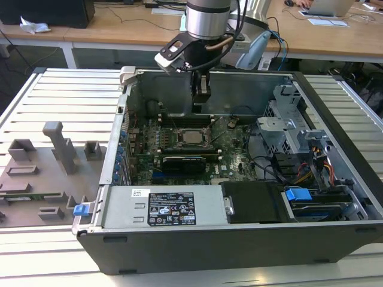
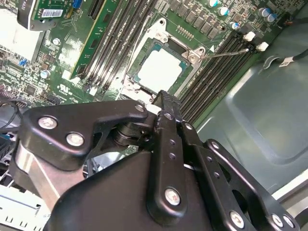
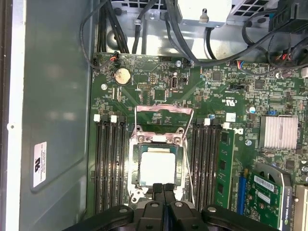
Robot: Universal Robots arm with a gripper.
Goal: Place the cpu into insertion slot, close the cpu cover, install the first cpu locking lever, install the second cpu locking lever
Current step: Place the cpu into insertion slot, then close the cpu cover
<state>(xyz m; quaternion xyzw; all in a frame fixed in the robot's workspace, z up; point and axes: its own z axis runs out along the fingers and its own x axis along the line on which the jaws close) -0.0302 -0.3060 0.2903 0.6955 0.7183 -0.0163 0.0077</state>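
A slatted light-grey table (image 1: pixel 60 95) carries an open dark computer case (image 1: pixel 239 239), which sits directly beneath the hand (image 1: pixel 201 104). Well off from the hand, toward the exterior view's left, a grey fixture plate (image 1: pixel 30 179) with upright blocks lies beside the case.

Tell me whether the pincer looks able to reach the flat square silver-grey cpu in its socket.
Likely yes. In the first wrist view the shut pincer hangs just beside the flat square silver-grey cpu, above the green motherboard, with nothing crossing between them.
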